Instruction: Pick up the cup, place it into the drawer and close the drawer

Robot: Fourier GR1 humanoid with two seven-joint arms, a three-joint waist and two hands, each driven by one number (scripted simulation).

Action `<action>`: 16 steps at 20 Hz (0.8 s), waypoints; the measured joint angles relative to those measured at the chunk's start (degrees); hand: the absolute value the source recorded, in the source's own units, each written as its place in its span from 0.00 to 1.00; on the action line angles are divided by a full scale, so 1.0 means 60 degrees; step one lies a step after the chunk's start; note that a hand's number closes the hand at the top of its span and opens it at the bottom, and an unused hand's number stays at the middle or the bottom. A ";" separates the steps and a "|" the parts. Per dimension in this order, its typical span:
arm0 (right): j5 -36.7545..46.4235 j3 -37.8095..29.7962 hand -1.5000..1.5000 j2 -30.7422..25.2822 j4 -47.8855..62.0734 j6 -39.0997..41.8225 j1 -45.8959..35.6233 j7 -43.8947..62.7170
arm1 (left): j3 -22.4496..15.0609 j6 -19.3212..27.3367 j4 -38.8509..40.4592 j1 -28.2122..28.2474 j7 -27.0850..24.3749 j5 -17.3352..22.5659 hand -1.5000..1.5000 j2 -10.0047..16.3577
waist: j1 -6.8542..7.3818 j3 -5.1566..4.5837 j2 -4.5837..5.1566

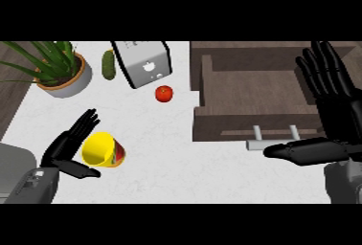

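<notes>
Flanking yellow cup (101, 150), left hand (62, 150) spread, nothing held. Advisable: curl fingers and thumb round cup wall before lifting. Right hand (338, 122) spread, idle beside open drawer (247, 86).

1. The right hand (332, 110) covers the right wall of the open drawer (247, 91) and the right end of its handle (253, 144).
2. The left hand (63, 146) is just beside the left edge of the yellow cup (105, 150).
3. The leaves of the potted plant (62, 72) run off the left edge.
4. A grey object (14, 165) at the lower left is cut off, and I cannot tell what it is.
</notes>
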 measured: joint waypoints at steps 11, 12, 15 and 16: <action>-0.0328 -0.0225 0.00 -0.0218 0.0016 0.0297 -0.0063 0.0100 | -0.0149 0.0600 0.1772 -0.0652 -0.1305 -0.0456 0.00 -0.0073 | -0.0114 -0.0018 0.0044; -0.0330 -0.0225 0.00 -0.0209 -0.0001 0.0313 -0.0022 0.0047 | -0.0163 0.0646 0.1865 -0.0689 -0.1389 -0.0485 0.00 -0.0101 | -0.0122 -0.0018 0.0047; -0.0408 -0.0294 0.00 -0.0312 -0.0021 0.0345 -0.0178 0.0220 | -0.0241 0.0808 0.2051 -0.0749 -0.1654 -0.0584 0.00 -0.0280 | -0.0136 -0.0023 0.0055; -0.0373 -0.0214 0.00 -0.0249 -0.0065 0.0306 -0.0172 0.0261 | -0.0248 0.0811 0.2103 -0.0816 -0.1690 -0.0589 0.00 -0.0314 | -0.0149 -0.0025 0.0058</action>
